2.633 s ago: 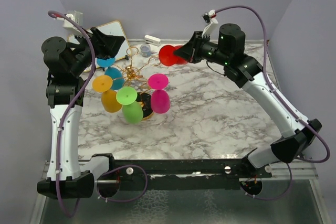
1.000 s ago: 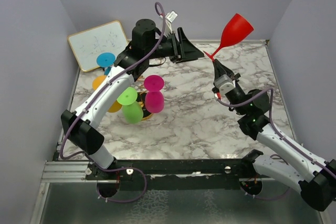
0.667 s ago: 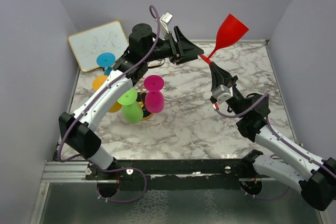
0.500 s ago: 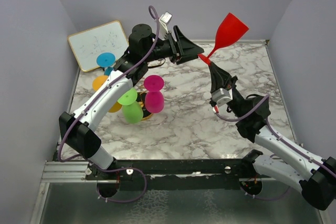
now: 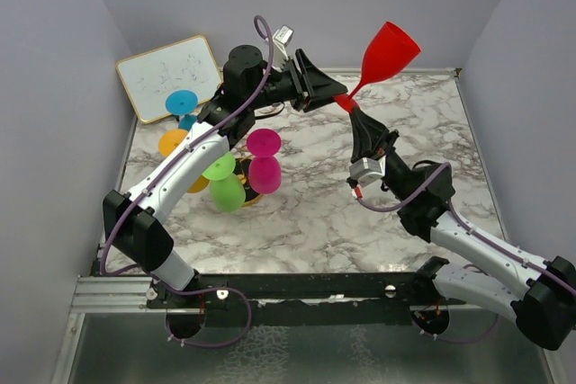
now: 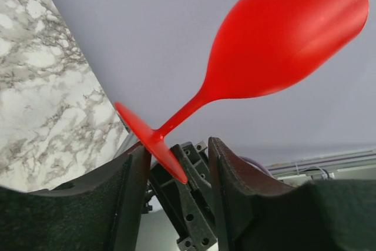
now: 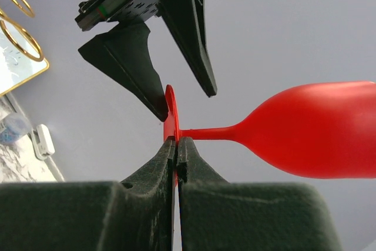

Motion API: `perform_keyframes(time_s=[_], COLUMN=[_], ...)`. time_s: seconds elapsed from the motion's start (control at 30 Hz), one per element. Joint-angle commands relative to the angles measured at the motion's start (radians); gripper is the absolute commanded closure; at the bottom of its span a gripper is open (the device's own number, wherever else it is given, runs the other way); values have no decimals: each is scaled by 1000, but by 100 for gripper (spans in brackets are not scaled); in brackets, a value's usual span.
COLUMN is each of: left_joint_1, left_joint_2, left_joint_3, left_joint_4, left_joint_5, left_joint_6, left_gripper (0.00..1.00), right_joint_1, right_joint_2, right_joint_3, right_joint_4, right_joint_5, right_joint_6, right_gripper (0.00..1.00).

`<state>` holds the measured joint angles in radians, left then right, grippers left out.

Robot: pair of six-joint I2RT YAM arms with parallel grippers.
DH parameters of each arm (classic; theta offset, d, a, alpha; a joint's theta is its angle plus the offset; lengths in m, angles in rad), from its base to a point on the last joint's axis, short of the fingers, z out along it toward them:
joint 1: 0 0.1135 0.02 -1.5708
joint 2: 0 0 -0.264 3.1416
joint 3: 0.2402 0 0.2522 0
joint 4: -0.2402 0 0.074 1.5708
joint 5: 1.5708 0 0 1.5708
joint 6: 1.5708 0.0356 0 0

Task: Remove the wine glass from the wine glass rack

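The red wine glass [image 5: 387,49] is off the rack, held high over the back middle of the table, bowl up and to the right. My right gripper [image 5: 350,111] is shut on the rim of its foot, as the right wrist view [image 7: 176,143] shows, with the bowl [image 7: 320,130] out to the right. My left gripper [image 5: 329,94] is open, its fingers on either side of the foot [image 6: 150,143]. The gold wine glass rack [image 5: 249,188] stands at the left with coloured glasses hanging on it; its loops [image 7: 22,38] show in the right wrist view.
Magenta [image 5: 267,173], green [image 5: 226,192], orange [image 5: 190,174] and blue [image 5: 183,102] glasses hang round the rack. A whiteboard [image 5: 169,71] leans at the back left. Purple walls close in the marble table [image 5: 342,213].
My right arm has turned the red glass bowl up, and its foot is now between my left gripper's open fingers. The left arm has reached over to the glass.
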<state>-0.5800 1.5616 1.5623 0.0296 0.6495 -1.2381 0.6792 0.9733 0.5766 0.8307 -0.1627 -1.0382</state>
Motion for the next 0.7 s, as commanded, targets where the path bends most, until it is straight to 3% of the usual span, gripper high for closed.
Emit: perform_keyframes(time_s=[0.0,0.17,0.43,0.5,0.57,0.67], left_joint_1=[-1,-1,1,5,12,33], left_joint_2=[-17,-10,2,-2,-10,-27], left_joint_3=[-9,-18,-6,2,6,18], left_joint_4=[57,67,60,42,27,-19], left_joint_5=[-16,-12,-1,-8,-21,-53], left_joint_6=[-6,-5,20,41,67,123], left_gripper=[62,70,93,99,100,100], right_joint_1=[13,19,26,26,26,26], right_joint_2=[-4,-16,-36,-45,-54,-77], right_joint_3=[4,-4,-8,-9,-11,-6], right_joint_4=[51,50,39,37,31,-13], right_joint_5=[3,7,37,45,55,71], right_joint_6=[-39,-39,-20,-4,24,84], right_gripper=[99,99,97,85,63,45])
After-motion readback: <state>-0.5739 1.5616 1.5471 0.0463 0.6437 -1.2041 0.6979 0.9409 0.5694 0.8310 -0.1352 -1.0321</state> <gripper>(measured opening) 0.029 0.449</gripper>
